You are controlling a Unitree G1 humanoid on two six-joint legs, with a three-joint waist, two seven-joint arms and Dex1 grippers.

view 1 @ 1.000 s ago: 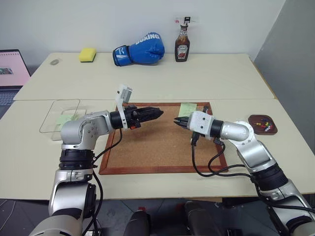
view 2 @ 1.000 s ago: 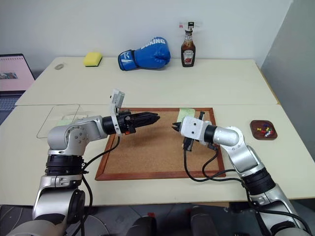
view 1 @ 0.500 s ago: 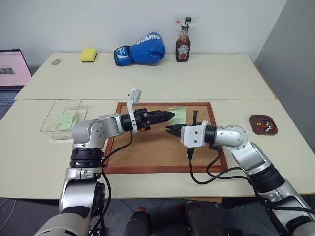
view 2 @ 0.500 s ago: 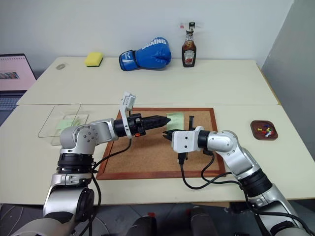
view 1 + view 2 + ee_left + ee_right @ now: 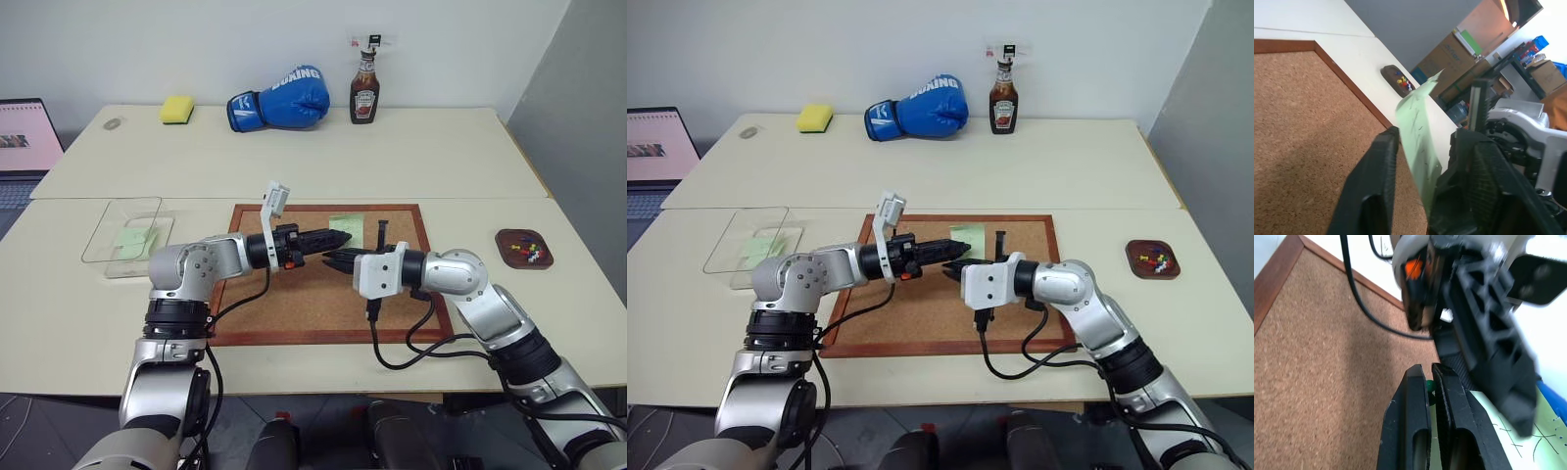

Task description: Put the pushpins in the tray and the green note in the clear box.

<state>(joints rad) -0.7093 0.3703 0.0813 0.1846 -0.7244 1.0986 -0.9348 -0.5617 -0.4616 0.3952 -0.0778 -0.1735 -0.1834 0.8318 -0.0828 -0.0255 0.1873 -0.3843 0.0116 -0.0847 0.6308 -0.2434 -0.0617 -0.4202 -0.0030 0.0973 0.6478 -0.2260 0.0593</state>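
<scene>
In the left eye view, the left hand and right hand met tip to tip over the corkboard, well apart from the clear box at the counter's left and the tray at its right.

In the left wrist view, the green note stood edge-on inside the left hand. Whether that hand gripped it could not be told. The paper looked thin, limp and easily torn, so it was probably best taken by a margin.

In the right wrist view, the right hand was closed on a green pushpin.

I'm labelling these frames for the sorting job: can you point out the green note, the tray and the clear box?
green note (image 5: 1418, 125): left wrist view, middle of the paper.
tray (image 5: 523, 248): left eye view, bare floor of the dish.
clear box (image 5: 110, 211): left eye view, bare floor near the far wall.
</scene>
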